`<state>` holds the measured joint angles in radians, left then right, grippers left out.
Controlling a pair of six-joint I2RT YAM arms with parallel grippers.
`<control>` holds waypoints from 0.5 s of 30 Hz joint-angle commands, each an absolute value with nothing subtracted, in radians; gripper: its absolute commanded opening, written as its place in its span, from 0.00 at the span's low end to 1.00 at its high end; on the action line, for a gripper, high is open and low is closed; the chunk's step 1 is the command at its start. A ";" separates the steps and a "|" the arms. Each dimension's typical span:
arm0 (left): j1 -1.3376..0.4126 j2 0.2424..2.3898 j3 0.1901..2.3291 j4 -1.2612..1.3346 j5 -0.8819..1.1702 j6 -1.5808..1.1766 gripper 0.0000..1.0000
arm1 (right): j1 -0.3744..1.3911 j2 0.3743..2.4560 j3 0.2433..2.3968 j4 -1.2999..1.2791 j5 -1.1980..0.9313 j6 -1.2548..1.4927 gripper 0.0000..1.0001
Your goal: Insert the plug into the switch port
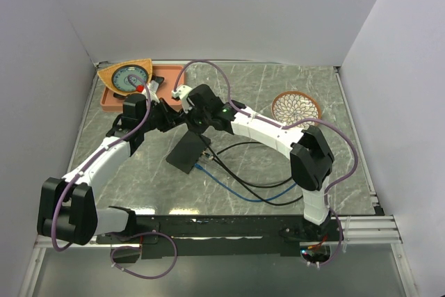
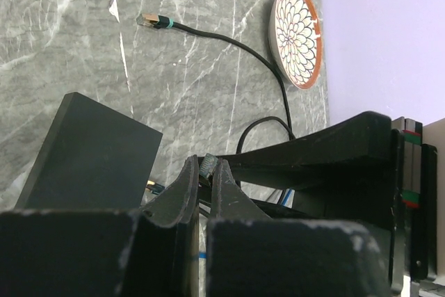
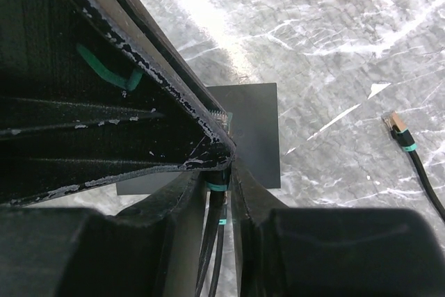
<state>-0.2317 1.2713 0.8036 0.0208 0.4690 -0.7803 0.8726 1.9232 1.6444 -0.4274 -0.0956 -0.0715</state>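
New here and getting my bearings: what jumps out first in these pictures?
Both grippers meet mid-table above the black switch box, the left gripper pinching a plug, the right gripper on its cable. A floral plate sits right; an orange tray far left.

Nothing legible in any view. Upper left of the top view, the round dial [image 1: 130, 78] carries markings, too small to read. The black switch [image 2: 90, 151], lower left of the left wrist view: no readable print.
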 commanded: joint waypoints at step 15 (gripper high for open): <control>-0.227 1.239 0.816 0.032 0.463 -0.790 0.01 | 0.880 1.864 1.654 -0.359 -0.066 -0.060 0.51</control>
<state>-0.2314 1.2713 0.8036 0.0200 0.4690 -0.7803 0.8745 1.9228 1.6444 -0.4103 -0.0898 -0.0685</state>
